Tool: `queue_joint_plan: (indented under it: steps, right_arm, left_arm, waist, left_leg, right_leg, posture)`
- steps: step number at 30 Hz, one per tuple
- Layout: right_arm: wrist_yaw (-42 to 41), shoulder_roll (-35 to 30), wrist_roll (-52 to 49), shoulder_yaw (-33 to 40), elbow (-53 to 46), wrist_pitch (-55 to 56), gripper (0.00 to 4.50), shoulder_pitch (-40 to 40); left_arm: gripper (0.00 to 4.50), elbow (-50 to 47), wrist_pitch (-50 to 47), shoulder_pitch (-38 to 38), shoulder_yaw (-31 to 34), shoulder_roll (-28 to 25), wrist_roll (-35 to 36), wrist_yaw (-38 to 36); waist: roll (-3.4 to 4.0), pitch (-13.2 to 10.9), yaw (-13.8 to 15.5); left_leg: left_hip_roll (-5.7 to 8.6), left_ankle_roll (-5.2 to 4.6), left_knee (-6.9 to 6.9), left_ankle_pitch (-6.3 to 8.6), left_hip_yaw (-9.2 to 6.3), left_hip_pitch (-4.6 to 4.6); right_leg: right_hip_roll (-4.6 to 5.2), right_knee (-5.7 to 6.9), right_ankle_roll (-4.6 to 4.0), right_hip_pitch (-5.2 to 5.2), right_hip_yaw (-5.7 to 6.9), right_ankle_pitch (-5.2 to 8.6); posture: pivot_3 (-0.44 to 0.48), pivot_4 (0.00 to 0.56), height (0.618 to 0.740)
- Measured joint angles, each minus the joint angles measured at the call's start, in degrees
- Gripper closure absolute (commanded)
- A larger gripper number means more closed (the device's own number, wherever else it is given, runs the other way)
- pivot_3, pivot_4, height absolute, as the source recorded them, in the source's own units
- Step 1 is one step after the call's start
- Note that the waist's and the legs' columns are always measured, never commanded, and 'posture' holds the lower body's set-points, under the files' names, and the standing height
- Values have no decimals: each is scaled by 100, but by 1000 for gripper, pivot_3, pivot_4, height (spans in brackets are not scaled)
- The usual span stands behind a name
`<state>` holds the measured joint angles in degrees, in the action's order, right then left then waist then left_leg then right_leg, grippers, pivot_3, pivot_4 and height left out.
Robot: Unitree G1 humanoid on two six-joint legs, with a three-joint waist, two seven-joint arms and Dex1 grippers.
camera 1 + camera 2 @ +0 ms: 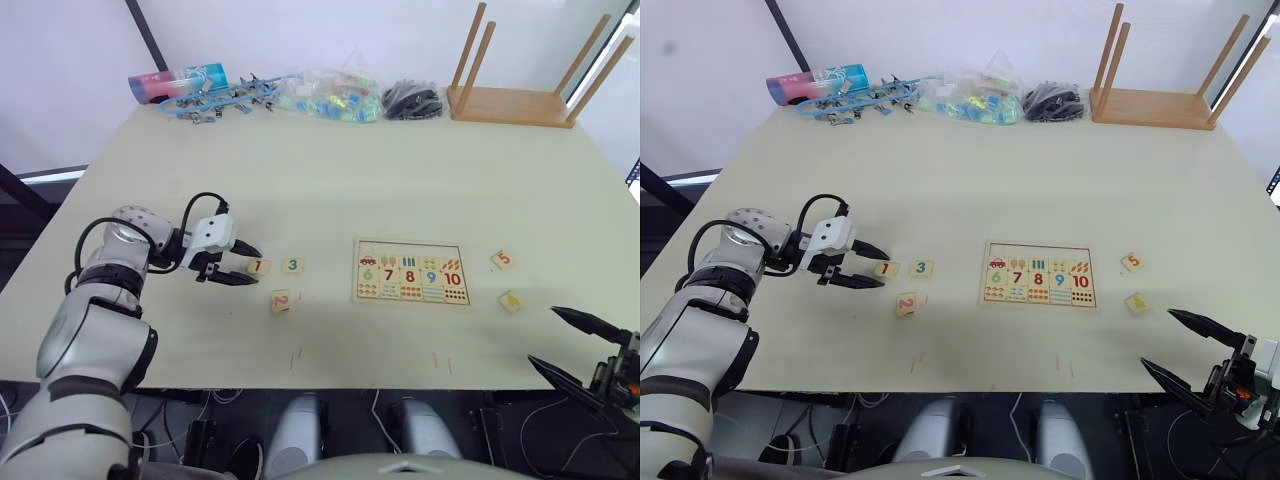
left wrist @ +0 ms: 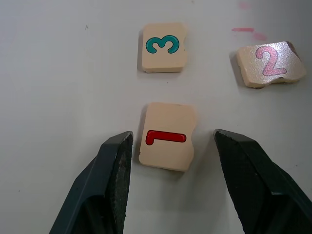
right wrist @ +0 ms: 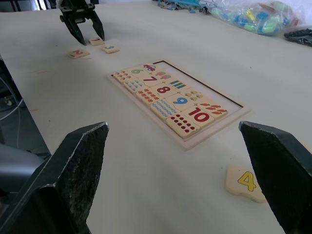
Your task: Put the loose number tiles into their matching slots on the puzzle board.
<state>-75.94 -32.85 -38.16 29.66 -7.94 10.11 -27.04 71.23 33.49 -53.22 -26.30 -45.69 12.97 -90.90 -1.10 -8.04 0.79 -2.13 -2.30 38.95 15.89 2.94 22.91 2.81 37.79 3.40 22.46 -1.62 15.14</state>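
Left gripper (image 2: 170, 146): fingers spread either side of the small square pale-wood red-1 tile (image 2: 167, 136), apparently untouched, flat on the tabletop (image 1: 330, 180), positioned for pickup. Flat rectangular pale-wood puzzle board (image 1: 411, 271) lies well apart. Right gripper (image 3: 180, 161): fingers wide apart, holding nothing.

A robot test lab or training room is showing here: a broad pale tabletop (image 1: 330, 180) is standing before plain white walls, with bagged plastic pieces (image 1: 330, 97), blue clips (image 1: 220, 100), black cables (image 1: 412, 100) and an upturned wooden stool (image 1: 525, 85) lying along its far edge.
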Motion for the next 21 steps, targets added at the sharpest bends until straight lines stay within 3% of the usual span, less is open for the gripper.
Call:
queue_joint_plan:
  steps: [17,18,20,21]
  right_arm:
    - [16,-1,0,0,-1,0,0,12]
    - [20,0,0,-1,-1,0,0,12]
    - [23,0,0,-1,-2,0,0,11]
    - [25,0,1,-1,-2,0,0,11]
  left_arm:
    - [1673,87,232,14,228,87,-170,0]
    - [2103,88,232,14,228,88,-185,0]
    - [2410,87,232,14,228,89,-207,-7]
    - [2937,89,232,14,229,91,-217,-7]
  waist:
    - [0,0,5]
    - [0,0,4]
    - [1,0,4]
    - [1,0,5]
  left_leg:
    - [2,0,2,0,0,2]
    - [1,0,2,0,0,2]
    - [2,0,3,0,1,1]
    - [1,0,3,0,0,1]
  right_leg:
    - [1,-1,1,-1,0,0]
    - [2,0,1,-1,0,0]
    - [1,0,1,-1,0,0]
    - [1,0,1,-1,0,0]
  posture:
    - [0,150,737]
    - [0,150,737]
    - [0,150,737]
    - [0,150,737]
